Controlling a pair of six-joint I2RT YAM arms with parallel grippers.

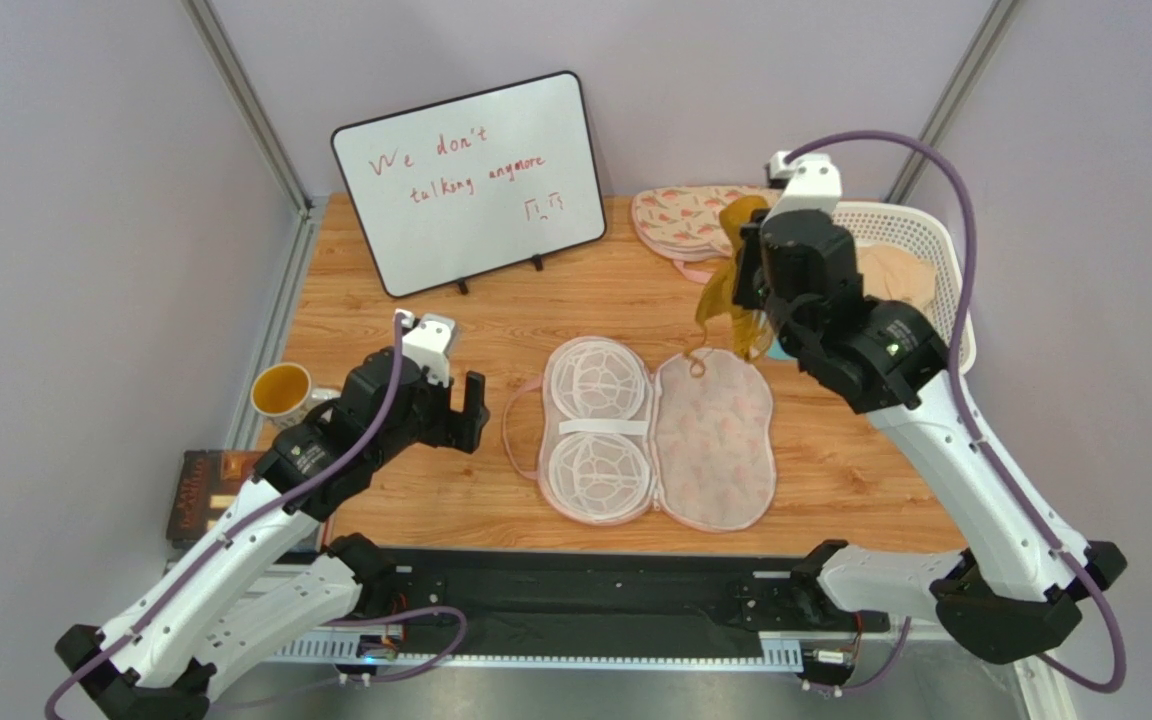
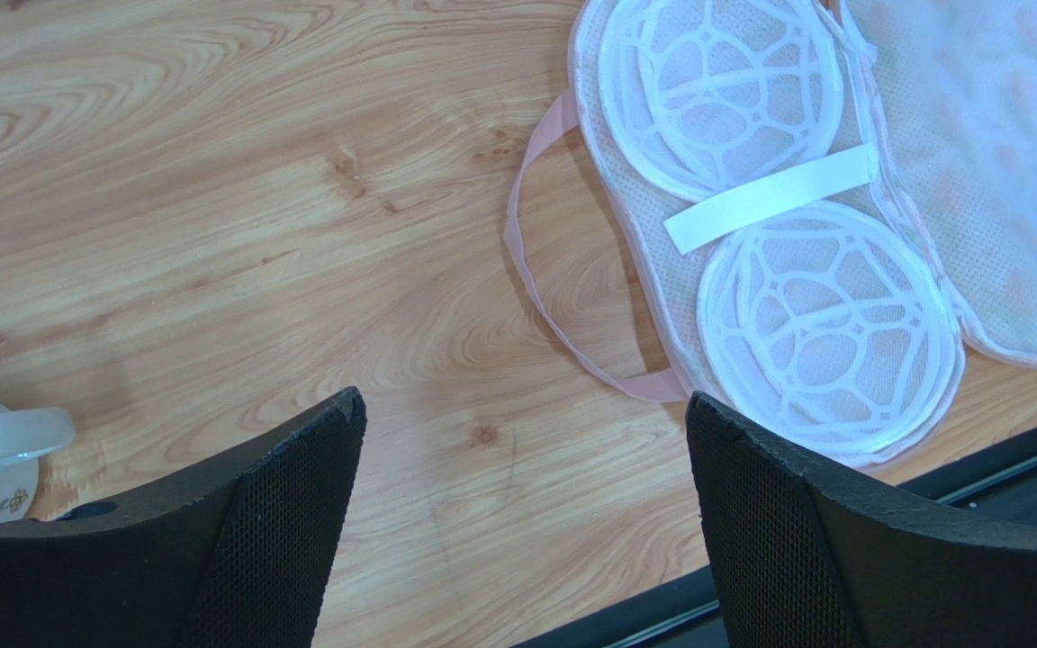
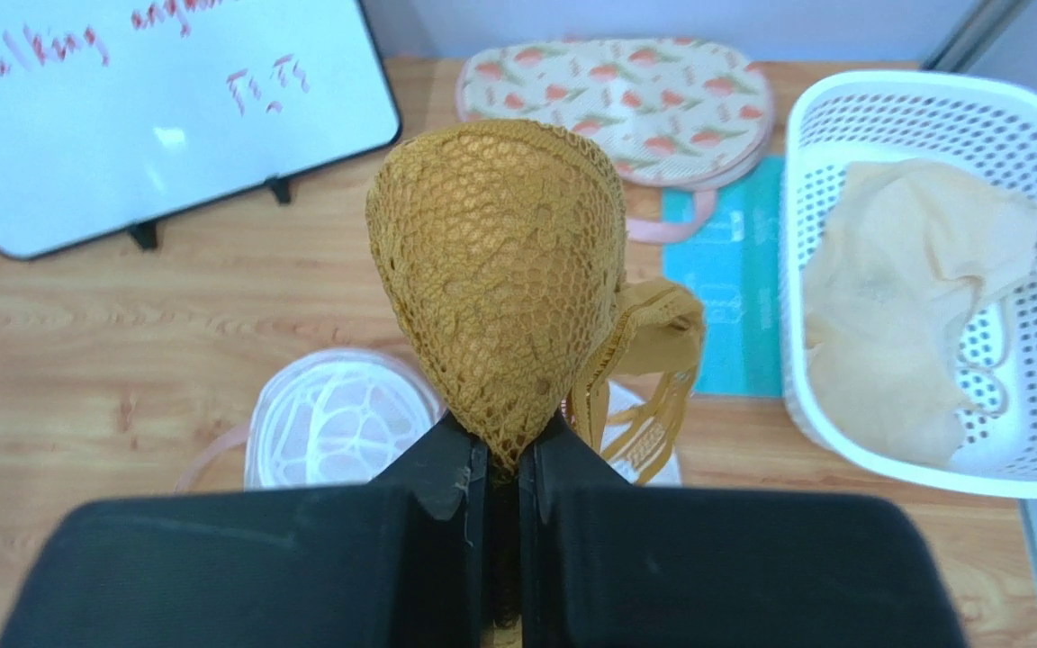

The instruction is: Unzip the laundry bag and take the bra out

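Note:
The laundry bag (image 1: pixel 717 435) lies opened flat in the middle of the table, its white mesh cups (image 1: pixel 593 428) on the left half; the mesh half also shows in the left wrist view (image 2: pixel 768 230) with its pink loop strap (image 2: pixel 538 270). My right gripper (image 1: pixel 740 293) is shut on the mustard-brown bra (image 3: pixel 504 270), holding it in the air above the bag's far right end; it hangs in the top view (image 1: pixel 728 293). My left gripper (image 1: pixel 465 413) is open and empty, just left of the bag, with bare wood between its fingers (image 2: pixel 267 527).
A second printed pouch (image 1: pixel 687 218) lies at the back. A white basket (image 3: pixel 943 270) with a pale peach fabric heap (image 3: pixel 910 311) stands at the right. A whiteboard (image 1: pixel 470 180) stands at the back left. A yellow cup (image 1: pixel 282 393) sits at the left edge.

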